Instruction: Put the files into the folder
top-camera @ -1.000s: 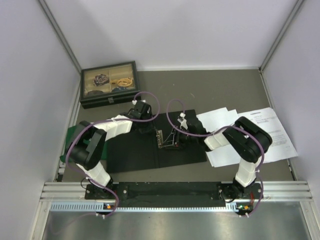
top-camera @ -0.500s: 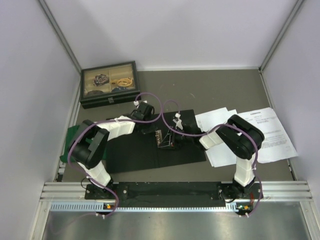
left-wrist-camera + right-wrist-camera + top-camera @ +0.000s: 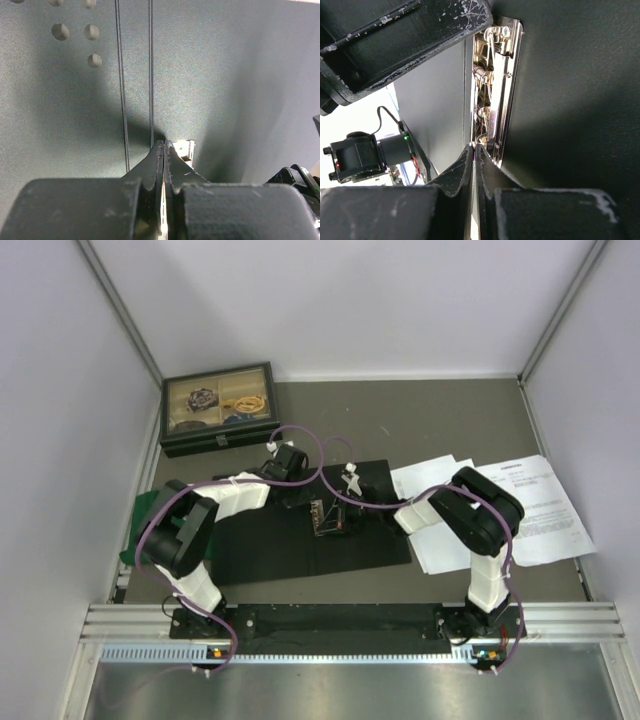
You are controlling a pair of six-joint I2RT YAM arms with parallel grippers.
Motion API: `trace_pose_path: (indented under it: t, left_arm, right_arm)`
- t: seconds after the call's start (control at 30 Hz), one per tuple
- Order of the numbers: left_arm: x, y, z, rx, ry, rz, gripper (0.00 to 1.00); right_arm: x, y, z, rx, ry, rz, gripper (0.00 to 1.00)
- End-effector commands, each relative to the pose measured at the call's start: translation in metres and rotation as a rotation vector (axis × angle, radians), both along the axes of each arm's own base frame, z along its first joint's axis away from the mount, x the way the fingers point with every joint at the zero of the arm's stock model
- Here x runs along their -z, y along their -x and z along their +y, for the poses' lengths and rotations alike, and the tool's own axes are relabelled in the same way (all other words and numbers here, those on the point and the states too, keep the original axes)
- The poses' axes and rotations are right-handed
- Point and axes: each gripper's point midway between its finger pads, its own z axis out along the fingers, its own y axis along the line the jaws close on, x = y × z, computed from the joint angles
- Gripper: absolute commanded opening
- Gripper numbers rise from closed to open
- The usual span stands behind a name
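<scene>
Left gripper [image 3: 164, 146] had its jaws pressed together with nothing between them. Its tips rested on the black inside of the folder [image 3: 262, 540], just beside the spine creases at mid-frame in the left wrist view. Judgement: you set it there to pin the open cover flat while the other arm worked the clip.

Right gripper [image 3: 474, 149] was likewise closed to a slit. Its tips touched the lower end of the metal clip [image 3: 496, 75], which ran up the middle of the right wrist view. Whether a clip wire was pinched between the tips could not be told. Judgement: you were working the clip's spring so that sheets could go under it.

Folder lay open at centre of the top view, with both grippers meeting over its spine.

Files [image 3: 520, 508] lay fanned on the table at right of centre in the top view. They were well apart from both sets of fingertips, with their left edge near the folder's right edge. Neither gripper held a sheet, and none lay in the folder yet.
</scene>
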Motion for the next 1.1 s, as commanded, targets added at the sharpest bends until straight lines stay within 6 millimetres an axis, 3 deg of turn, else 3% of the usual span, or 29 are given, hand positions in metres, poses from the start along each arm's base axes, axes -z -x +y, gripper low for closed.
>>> trace_pose_path:
  t: [0.0,0.23,0.43,0.47,0.5,0.57,0.63,0.67,0.7,0.73,0.8,0.97,1.07]
  left_arm:
    - [0.024,0.019,0.018,-0.005,-0.085,0.076,0.0]
    - [0.025,0.02,0.018,-0.012,-0.083,0.085,0.0]
    - [0.018,0.018,0.018,0.01,-0.098,0.081,0.0]
    - [0.011,0.012,0.018,0.007,-0.101,0.065,0.05]
    - [0.007,0.016,0.023,0.009,-0.121,0.075,0.23]
    - [-0.016,0.012,0.026,0.005,-0.116,0.021,0.43]
    - [-0.038,0.014,0.035,-0.009,-0.124,-0.026,0.56]
    - [-0.04,0.017,0.041,-0.018,-0.136,-0.031,0.56]
    - [-0.041,0.02,0.046,-0.024,-0.141,-0.031,0.55]
    - [-0.047,0.023,0.047,-0.028,-0.128,-0.045,0.39]
    - [-0.035,0.035,0.049,-0.02,-0.116,-0.012,0.26]
    - [0.005,0.068,0.039,0.032,-0.036,0.105,0.06]
    - [0.025,0.081,0.043,0.033,-0.042,0.153,0.0]
  right_arm:
    - [0.002,-0.003,0.009,-0.027,0.015,-0.058,0.0]
    - [0.002,0.007,0.013,-0.062,0.012,-0.071,0.05]
    - [0.014,0.008,0.007,-0.054,0.062,-0.066,0.0]
    - [0.016,0.007,0.006,-0.05,0.079,-0.065,0.0]
    - [0.019,0.007,0.004,-0.049,0.101,-0.079,0.0]
    - [0.026,0.009,0.0,-0.047,0.147,-0.074,0.0]
    - [0.031,0.007,-0.005,-0.03,0.194,-0.1,0.0]
    - [0.034,0.009,-0.009,-0.023,0.22,-0.096,0.0]
    - [0.038,0.008,-0.012,-0.009,0.247,-0.103,0.0]
    - [0.039,0.008,-0.013,-0.005,0.258,-0.103,0.0]
    - [0.044,0.008,-0.016,0.011,0.282,-0.103,0.0]
    - [0.062,0.012,-0.02,0.033,0.394,-0.087,0.0]
    - [0.078,0.018,-0.032,0.067,0.512,-0.079,0.0]
